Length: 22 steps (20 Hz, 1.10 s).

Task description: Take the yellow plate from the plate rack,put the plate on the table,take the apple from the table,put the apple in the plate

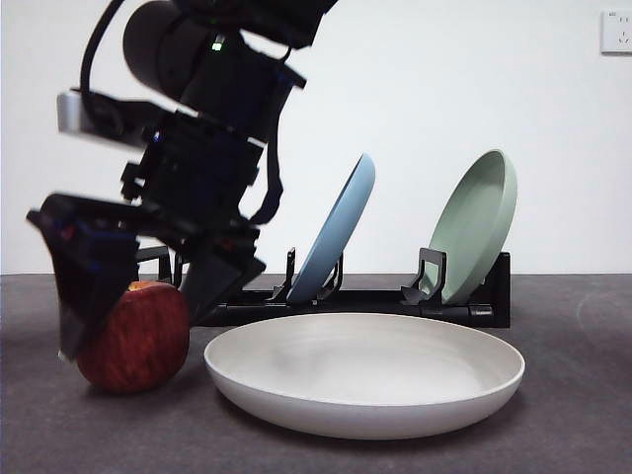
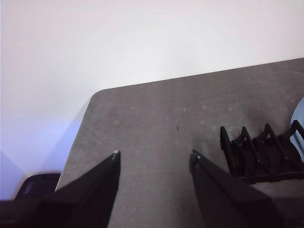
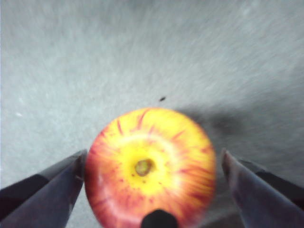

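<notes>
The cream yellow plate (image 1: 365,375) lies flat on the table (image 1: 573,415), in front of the black plate rack (image 1: 464,306). Left of the plate, the red apple (image 1: 138,338) rests on the table. My right gripper (image 1: 133,326) has come down over it, open, with one jaw on each side. In the right wrist view the apple (image 3: 149,168) sits stem dip up between the jaws of the right gripper (image 3: 153,154); one jaw is close against it, the other stands apart. My left gripper (image 2: 154,154) hangs open over bare table near the rack's end (image 2: 261,156), holding nothing.
A light blue plate (image 1: 341,232) and a sage green plate (image 1: 479,222) lean in the rack behind the yellow plate. The table's rounded far corner (image 2: 102,95) shows in the left wrist view. A wall socket (image 1: 616,32) is at the upper right.
</notes>
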Each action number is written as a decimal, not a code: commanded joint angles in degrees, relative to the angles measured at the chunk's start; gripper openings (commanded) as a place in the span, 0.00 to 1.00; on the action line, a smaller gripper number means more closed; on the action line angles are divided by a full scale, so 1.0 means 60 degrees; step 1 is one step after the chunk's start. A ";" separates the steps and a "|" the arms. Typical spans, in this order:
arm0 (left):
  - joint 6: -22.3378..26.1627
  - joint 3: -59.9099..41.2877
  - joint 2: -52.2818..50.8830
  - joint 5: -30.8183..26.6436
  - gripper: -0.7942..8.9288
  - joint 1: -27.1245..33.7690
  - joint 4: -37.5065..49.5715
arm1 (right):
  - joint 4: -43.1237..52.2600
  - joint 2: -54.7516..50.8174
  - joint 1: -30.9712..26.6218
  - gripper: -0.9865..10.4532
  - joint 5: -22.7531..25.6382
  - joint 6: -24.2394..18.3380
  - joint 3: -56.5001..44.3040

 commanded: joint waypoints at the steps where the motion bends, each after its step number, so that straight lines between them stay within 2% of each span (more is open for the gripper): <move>1: -0.0004 -0.0051 -0.0029 -0.0022 0.34 0.0033 -0.0040 | 0.0040 0.0219 0.0044 0.40 -0.0011 -0.0080 0.0018; 3: -0.0004 -0.0051 -0.0029 -0.0022 0.34 0.0033 -0.0127 | 0.0066 0.0226 0.0087 0.15 0.0004 -0.0080 0.0018; 4: -0.0004 -0.0051 -0.0029 -0.0022 0.34 0.0033 -0.0193 | 0.0066 0.0229 0.0098 0.07 0.0007 -0.0080 0.0018; 12: -0.0117 -0.0051 -0.0025 0.0131 0.34 0.0033 -0.0375 | 0.0036 -0.0455 0.0164 0.08 0.0080 -0.0076 0.0142; 16: -0.0175 -0.0051 0.0091 0.0820 0.34 0.0033 0.0036 | -0.0339 -0.2047 -0.0004 0.08 0.0189 -0.0073 0.0175; 20: -0.0175 -0.0051 0.0412 0.1504 0.34 0.0033 0.0517 | -0.1676 -0.3916 -0.0455 0.08 0.0313 -0.0073 0.0175; 22: -0.0171 -0.0051 0.0663 0.1530 0.34 0.0033 0.0747 | -0.2554 -0.4779 -0.0820 0.08 0.0313 -0.0073 0.0175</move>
